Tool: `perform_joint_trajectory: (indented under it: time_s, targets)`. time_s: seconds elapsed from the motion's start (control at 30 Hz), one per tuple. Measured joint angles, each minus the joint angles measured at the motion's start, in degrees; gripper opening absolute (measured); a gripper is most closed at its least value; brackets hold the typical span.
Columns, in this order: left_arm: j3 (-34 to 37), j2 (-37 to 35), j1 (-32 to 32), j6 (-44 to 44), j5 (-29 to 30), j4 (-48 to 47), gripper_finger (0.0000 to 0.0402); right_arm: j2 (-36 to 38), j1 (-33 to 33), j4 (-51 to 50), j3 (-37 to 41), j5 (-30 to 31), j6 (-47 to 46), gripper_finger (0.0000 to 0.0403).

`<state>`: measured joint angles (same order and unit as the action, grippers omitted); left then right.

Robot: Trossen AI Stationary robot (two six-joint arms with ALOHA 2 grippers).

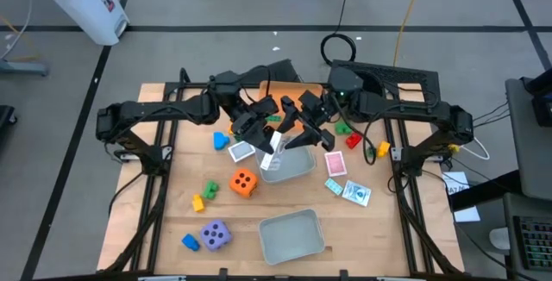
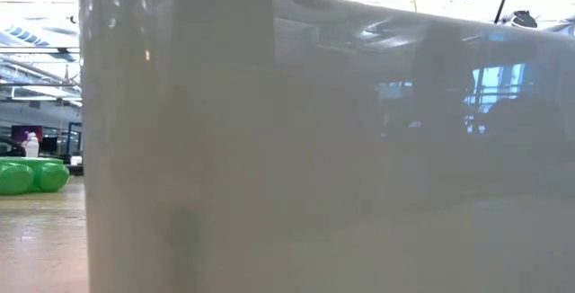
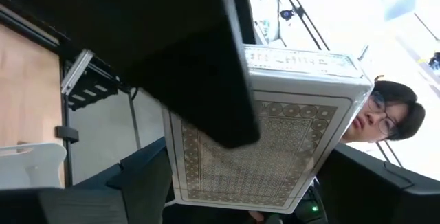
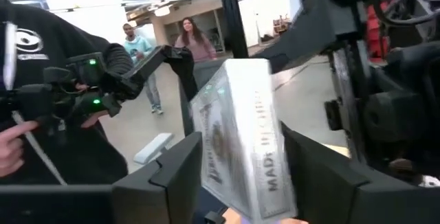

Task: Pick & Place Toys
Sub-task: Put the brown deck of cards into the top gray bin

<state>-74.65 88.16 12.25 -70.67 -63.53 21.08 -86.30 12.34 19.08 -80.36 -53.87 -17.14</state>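
Note:
A white playing-card box (image 1: 276, 146) hangs above the clear grey tray (image 1: 297, 171) at the table's middle. Both arms meet at it. My left gripper (image 1: 264, 134) comes in from the left and my right gripper (image 1: 291, 134) from the right, the left shut on the box, the right still closing on it. The left wrist view shows the box's patterned face (image 3: 275, 148). The right wrist view shows its narrow printed side (image 4: 265, 141). An orange die (image 1: 244, 182), a purple die (image 1: 215, 234), small bricks and loose cards lie on the table. My left gripper has the box between its two fingers (image 3: 141, 179), which stand at its two opposite narrow edges (image 3: 173, 162), across its width, coming in level from the table's left. The box is lifted clear. My right gripper is closing on the box's two broad faces with its fingers (image 4: 172, 176), one at the patterned face (image 4: 214, 145), level from the table's right. The box stands on edge between them, tilted a little, clear of the tray below.
A second clear grey tray (image 1: 291, 235) sits near the front edge; its wall fills the low view (image 2: 314, 149). Bricks lie at the front left (image 1: 190, 242) and back right (image 1: 352, 140), cards at the right (image 1: 335, 164). People stand beyond the table (image 4: 192, 42).

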Motion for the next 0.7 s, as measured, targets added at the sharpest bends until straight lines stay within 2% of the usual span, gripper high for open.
perform_joint_trajectory:
  time_s: [0.23, 0.37, 0.53, 0.7]
  targets:
    - [0.0, 0.0, 0.0, 0.02, -0.43, 0.0, 0.0304, 0.02, 0.06, -0.09, 0.0, 1.08, -0.13, 0.0112]
    - [0.0, 0.0, 0.0, 0.02, -1.13, 0.05, 0.0314, 0.02, 0.22, 0.06, 0.0, 0.73, 0.65, 0.0065]
    - [0.0, -0.02, 0.15, 0.0, -1.0, 0.03, 0.0328, 0.04, 0.34, 0.09, 0.0, 0.55, 0.53, 0.0062]
    - [0.0, -0.02, 2.0, 0.01, -3.24, 0.08, 0.0331, 0.47, 0.38, -0.18, 0.0, 1.45, 0.22, 0.0069]
